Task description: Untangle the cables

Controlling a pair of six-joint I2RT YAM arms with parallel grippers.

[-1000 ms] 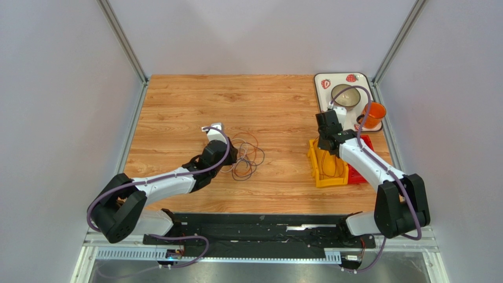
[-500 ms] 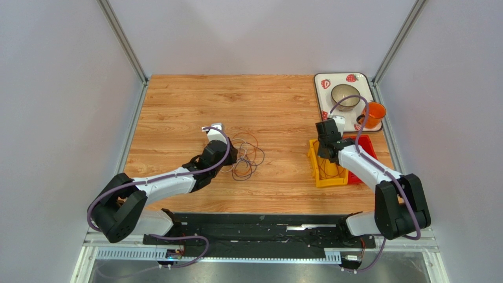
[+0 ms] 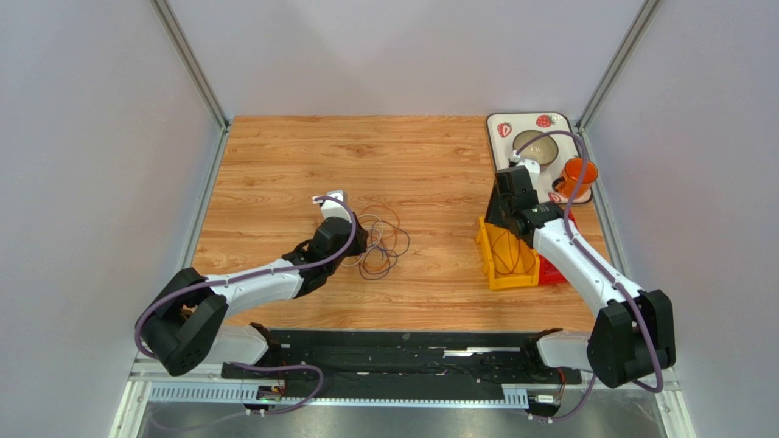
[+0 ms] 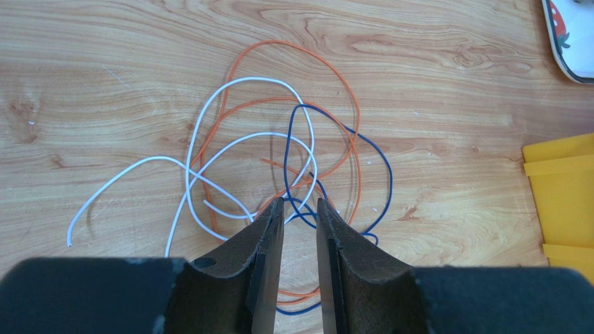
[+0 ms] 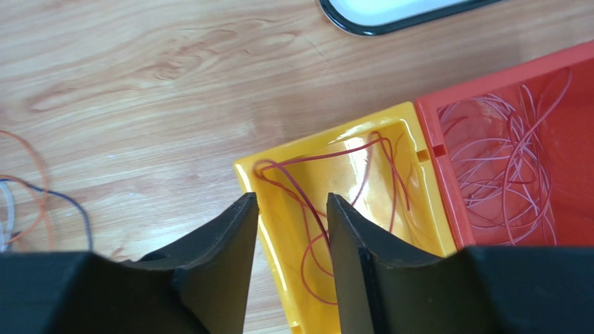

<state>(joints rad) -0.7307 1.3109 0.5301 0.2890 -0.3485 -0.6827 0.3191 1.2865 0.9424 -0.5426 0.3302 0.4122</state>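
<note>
Bench (image 3: 302,155), mid-left: loose tangle of cables (image 3: 382,242) lying flat on the wood.
- The orange cable (image 4: 279,43), white cable (image 4: 146,159) and blue cable (image 4: 388,177) cross one another several times.
- The knot is densest near the middle.

Left gripper (image 4: 300,212): low at the near edge of the tangle.
- Fingers are drawn close, with a slim gap between them.
- Blue and orange strands run under the tips. The gap is wider than any strand, so nothing looks pinched.

Right gripper (image 5: 291,202): well apart from the tangle, above the yellow bin (image 5: 334,136).
- Fingers are spread and hold nothing.
- A red cable (image 5: 310,205) lies coiled in the yellow bin.
- Pale cables (image 5: 502,160) lie heaped in the red bin (image 5: 568,202), which touches the yellow one.

Handling, my reading:
- The wire is very thin, almost weightless and springy; it keeps its curl.
- It should slide easily on the wood, so tugging one strand will likely drag the whole bunch.
- Fingers must close fully to grip something so fine, and a slip is likely.
- Best hold looks like a free end. The white cable's tail reaches out left, clear of the others.
- Draw it outward slowly, low to the bench.
- Grabbing mid-knot risks catching two colours at once.
</note>
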